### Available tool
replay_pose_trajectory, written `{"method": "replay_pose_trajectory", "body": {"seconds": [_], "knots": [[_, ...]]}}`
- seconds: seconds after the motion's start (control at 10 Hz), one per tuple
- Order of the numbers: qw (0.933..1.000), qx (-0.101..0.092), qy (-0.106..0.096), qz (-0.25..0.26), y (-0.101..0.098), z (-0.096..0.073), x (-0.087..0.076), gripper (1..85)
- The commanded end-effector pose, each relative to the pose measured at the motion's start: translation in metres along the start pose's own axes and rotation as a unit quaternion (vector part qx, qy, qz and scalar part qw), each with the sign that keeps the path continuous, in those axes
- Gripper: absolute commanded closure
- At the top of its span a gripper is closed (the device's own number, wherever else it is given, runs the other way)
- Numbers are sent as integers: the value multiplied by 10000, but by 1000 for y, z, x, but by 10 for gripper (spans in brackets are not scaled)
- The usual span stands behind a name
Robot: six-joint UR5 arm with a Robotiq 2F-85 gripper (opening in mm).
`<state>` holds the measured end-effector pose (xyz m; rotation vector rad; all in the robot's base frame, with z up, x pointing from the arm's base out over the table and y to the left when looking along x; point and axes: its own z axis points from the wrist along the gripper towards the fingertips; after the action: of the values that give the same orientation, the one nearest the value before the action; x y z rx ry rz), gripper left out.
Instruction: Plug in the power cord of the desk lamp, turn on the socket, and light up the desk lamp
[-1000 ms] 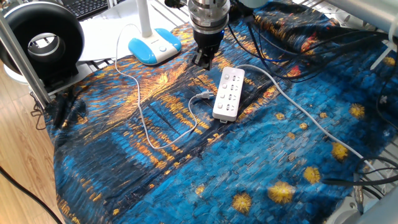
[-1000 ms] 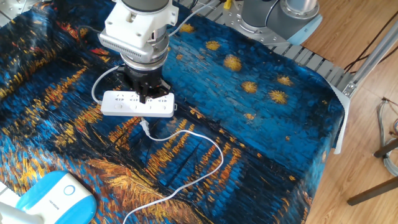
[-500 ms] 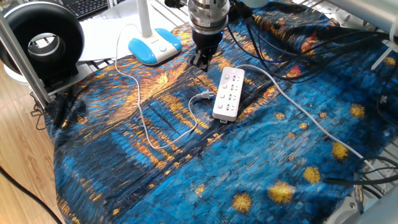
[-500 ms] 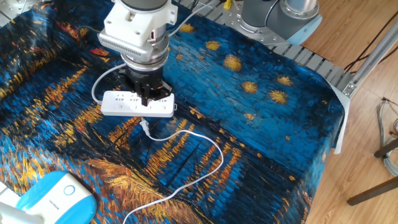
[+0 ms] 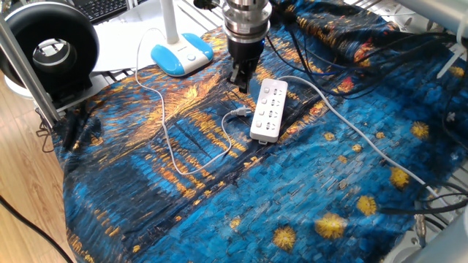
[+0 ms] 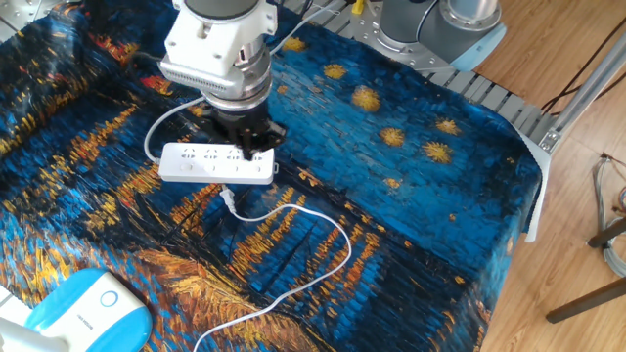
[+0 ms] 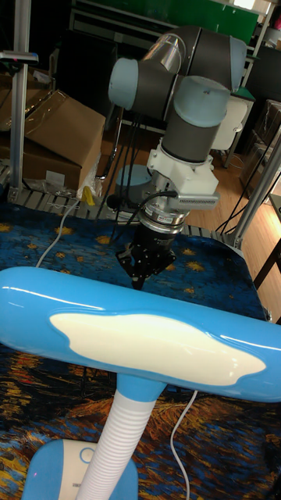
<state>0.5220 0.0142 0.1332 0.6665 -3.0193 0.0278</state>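
Observation:
The socket (image 5: 268, 109) (image 6: 215, 163), a white power strip, lies flat on the blue patterned cloth. The small white plug (image 5: 241, 112) (image 6: 227, 200) of the power cord (image 5: 172, 153) (image 6: 323, 230) lies loose on the cloth beside it, not plugged in. The cord loops back to the desk lamp's light-blue base (image 5: 181, 55) (image 6: 83, 308). The lamp's head (image 7: 140, 336) fills the tall view. My gripper (image 5: 241, 79) (image 6: 254, 147) (image 7: 138, 277) hangs well above the table near the strip, its fingers drawn together and holding nothing.
A black ring-shaped device (image 5: 51, 47) stands at the left edge, with a metal post in front of it. The strip's thick white cable (image 5: 351, 120) runs off to the right. Black cables (image 5: 329, 51) lie behind the arm. Cardboard boxes (image 7: 55, 129) sit beyond the table.
My gripper has turned about its wrist and shifted slightly toward the strip. Plug, cord, strip and lamp have not moved.

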Motion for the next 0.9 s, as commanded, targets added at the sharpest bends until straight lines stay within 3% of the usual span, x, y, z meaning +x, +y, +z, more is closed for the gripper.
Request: {"method": "replay_pose_trajectory", "body": {"seconds": [0.0,0.2,0.5,0.7,0.8], "knots": [[9991,-61,253,-321,-20,24,-16,843],[9987,80,309,-402,-35,30,-31,840],[9984,-78,212,-522,-29,41,-53,823],[9966,-104,375,-722,-28,41,-44,793],[9944,-125,395,-974,-28,41,-43,597]]}}
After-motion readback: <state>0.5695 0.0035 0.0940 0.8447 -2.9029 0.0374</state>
